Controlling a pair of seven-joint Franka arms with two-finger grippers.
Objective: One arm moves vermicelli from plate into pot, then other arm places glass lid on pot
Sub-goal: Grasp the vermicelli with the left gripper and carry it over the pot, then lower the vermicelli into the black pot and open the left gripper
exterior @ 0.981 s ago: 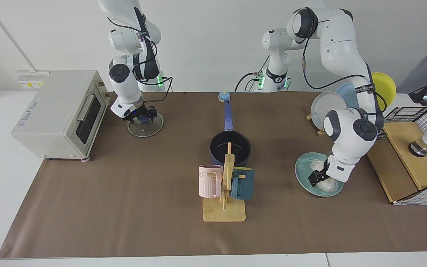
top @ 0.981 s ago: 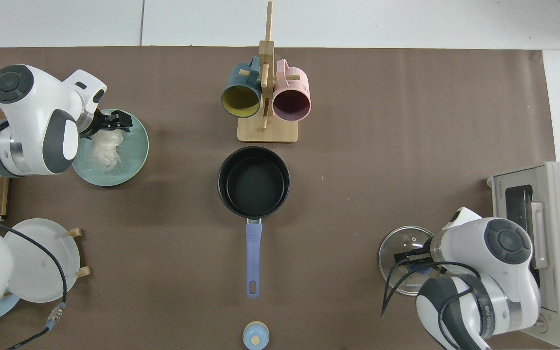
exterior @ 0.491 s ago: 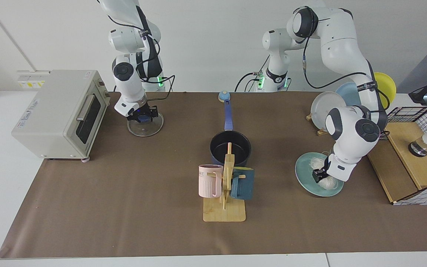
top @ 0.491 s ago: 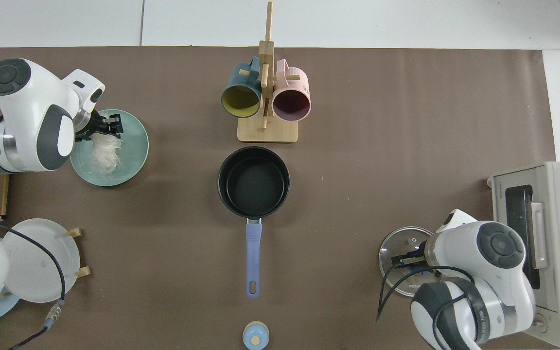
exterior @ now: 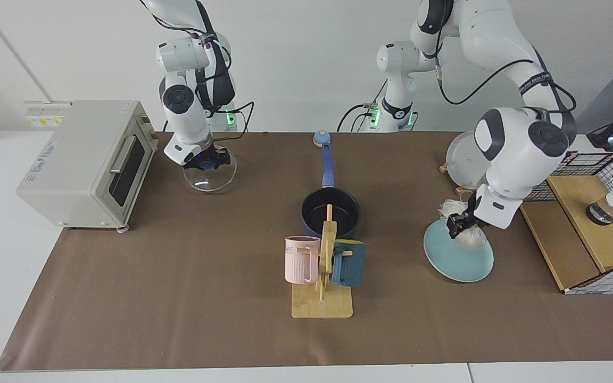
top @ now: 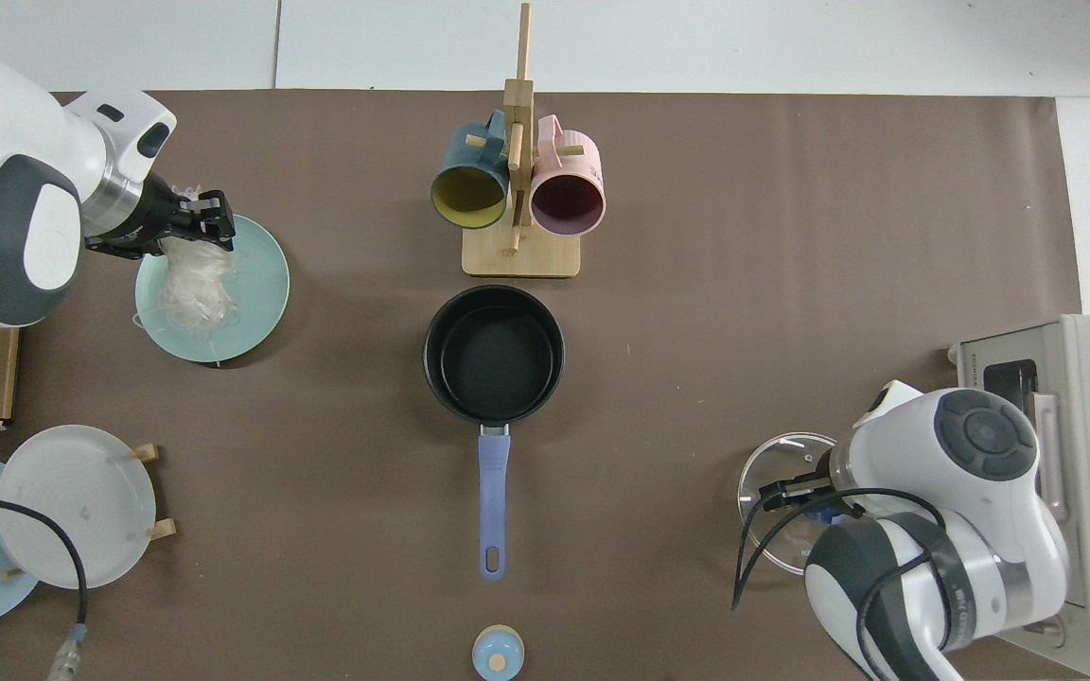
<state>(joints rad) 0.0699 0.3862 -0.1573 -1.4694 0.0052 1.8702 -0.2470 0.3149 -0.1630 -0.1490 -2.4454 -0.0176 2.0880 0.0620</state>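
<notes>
My left gripper (exterior: 461, 225) is shut on the vermicelli (exterior: 469, 238), a white bundle of thin threads that hangs from it just above the teal plate (exterior: 455, 260). From above, the gripper (top: 212, 216) is over the plate's (top: 252, 312) edge, with the threads (top: 187, 284) trailing down onto the plate. The pot (exterior: 331, 214) stands empty at mid-table (top: 494, 353), its blue handle (top: 493, 492) pointing toward the arm bases. My right gripper (exterior: 208, 162) is shut on the blue knob of the glass lid (exterior: 209, 178), which appears slightly raised off the mat (top: 777, 530).
A wooden mug rack (exterior: 322, 303) with a pink and a dark blue mug stands just in front of the pot. A toaster oven (exterior: 85, 159) is beside the lid. A plate rack (top: 72, 515) holds white and pale-blue plates. A wooden box (exterior: 586, 234) lies near the teal plate.
The left gripper has risen from the plate, lifting the vermicelli with it. The right gripper, on the lid's knob, has moved up a little and the lid has shifted with it.
</notes>
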